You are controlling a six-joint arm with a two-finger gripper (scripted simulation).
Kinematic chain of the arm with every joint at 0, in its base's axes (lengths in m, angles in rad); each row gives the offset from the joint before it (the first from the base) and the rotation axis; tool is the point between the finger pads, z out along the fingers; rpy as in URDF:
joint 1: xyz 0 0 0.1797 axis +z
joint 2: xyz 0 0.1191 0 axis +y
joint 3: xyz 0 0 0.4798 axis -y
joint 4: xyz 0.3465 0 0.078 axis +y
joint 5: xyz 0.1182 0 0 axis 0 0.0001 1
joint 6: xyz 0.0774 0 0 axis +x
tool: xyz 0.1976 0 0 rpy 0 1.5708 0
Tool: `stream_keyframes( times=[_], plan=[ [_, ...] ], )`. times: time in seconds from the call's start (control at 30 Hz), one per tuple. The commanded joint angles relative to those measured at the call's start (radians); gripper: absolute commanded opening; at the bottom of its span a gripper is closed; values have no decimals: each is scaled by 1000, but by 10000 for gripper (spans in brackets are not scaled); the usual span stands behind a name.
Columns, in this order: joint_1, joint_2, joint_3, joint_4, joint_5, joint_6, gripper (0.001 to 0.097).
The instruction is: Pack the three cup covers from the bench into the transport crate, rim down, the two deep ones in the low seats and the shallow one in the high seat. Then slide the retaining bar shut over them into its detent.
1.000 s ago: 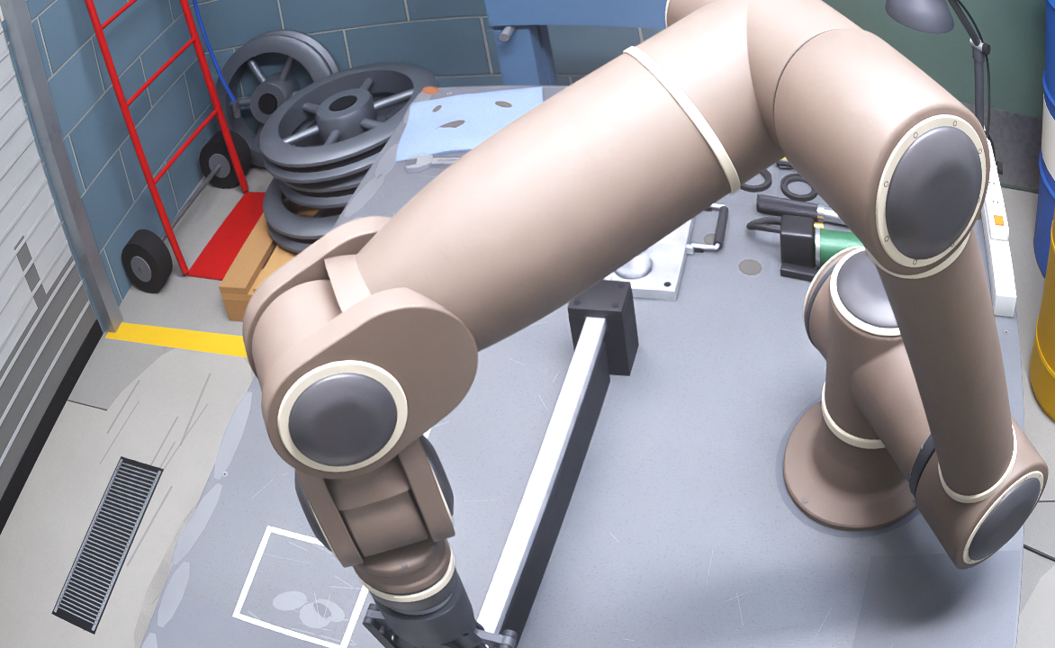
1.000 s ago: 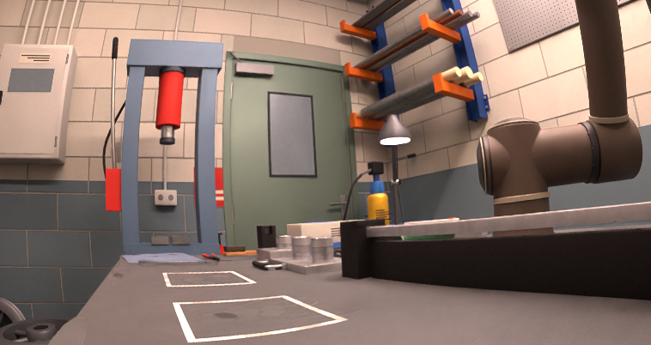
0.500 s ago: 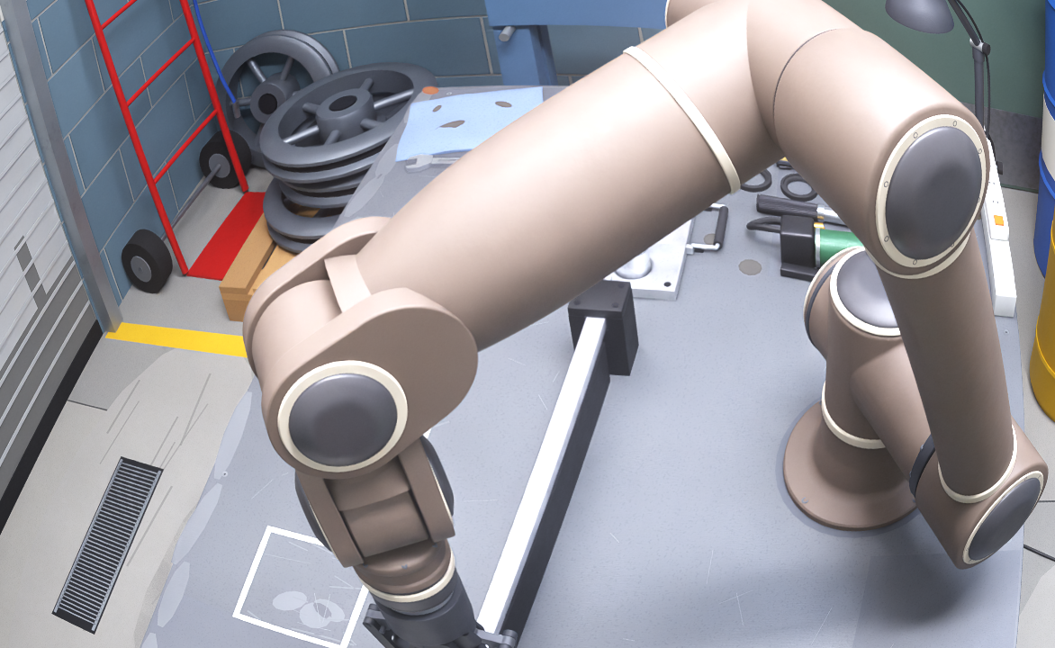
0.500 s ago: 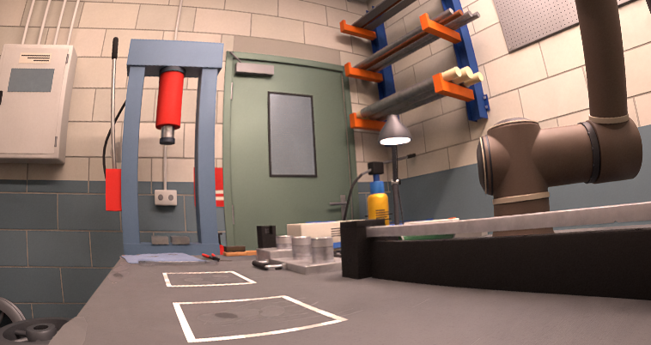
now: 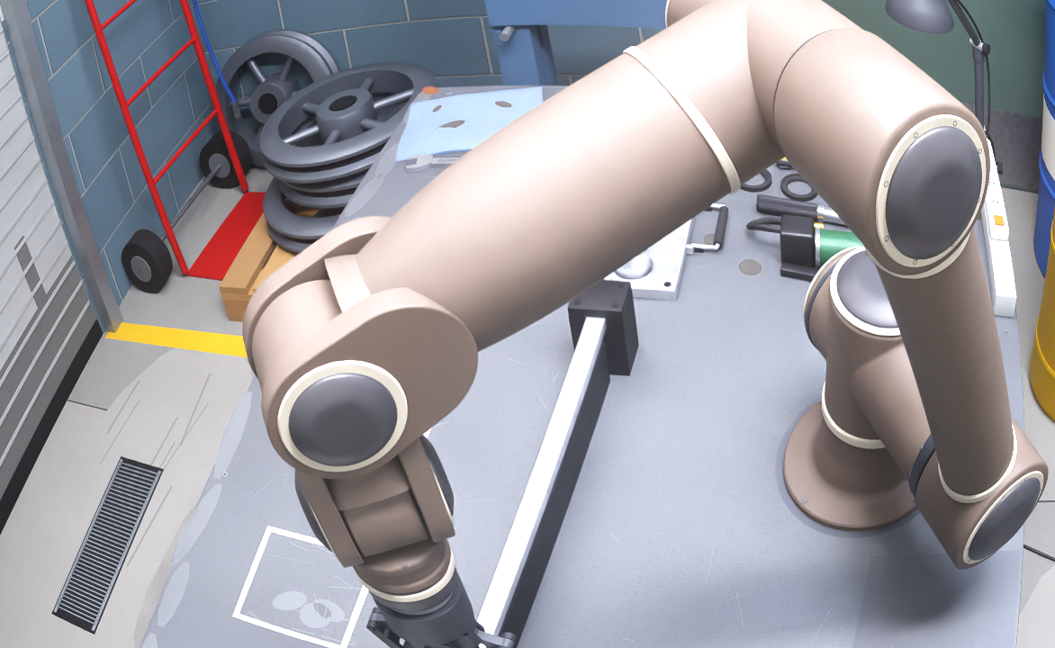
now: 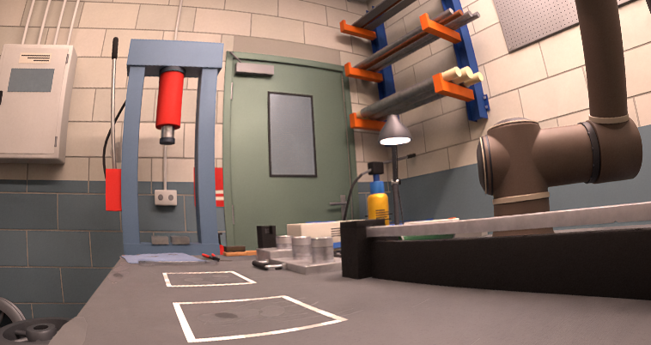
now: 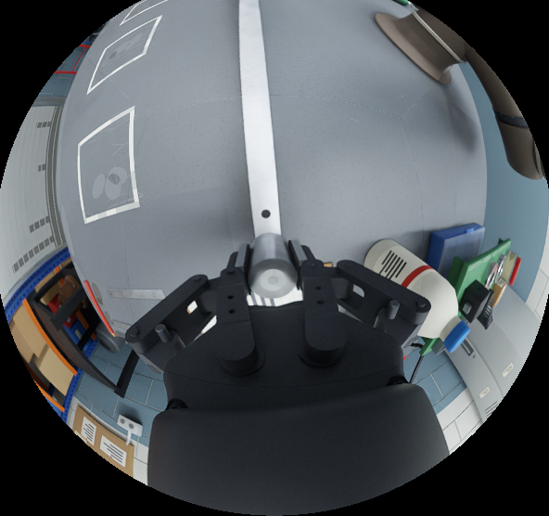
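Note:
The retaining bar (image 5: 545, 463) (image 6: 510, 220) (image 7: 258, 110) is a long pale strip on a dark rail running down the bench, and at its near end my gripper (image 7: 271, 269) is closed on the bar's round grey knob (image 7: 270, 270). The bar's far end meets a black block (image 5: 602, 316) (image 6: 357, 247). Three grey cup covers (image 6: 304, 247) stand upright in the metal crate (image 6: 298, 257) at the far end of the bench. In the side camera my gripper (image 5: 435, 629) sits at the bottom edge, its fingers cut off.
My arm's base (image 5: 846, 463) stands right of the rail. Three white-taped squares (image 6: 255, 318) (image 6: 207, 278) mark the bench left of it. A white bottle (image 7: 417, 287) and blue and green items lie off the near right corner. A drill (image 5: 809, 234) and rings lie far right.

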Motion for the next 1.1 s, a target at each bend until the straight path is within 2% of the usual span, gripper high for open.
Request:
stream_keyframes(
  times=[0.0, 0.37, 1.07],
  plan=[
    [0, 0, 1, 0, 0, 0, 300],
    [0, 0, 1, 0, 0, 0, 80],
    [-45, -42, -63, -23, 0, -45, 80]
  ],
)
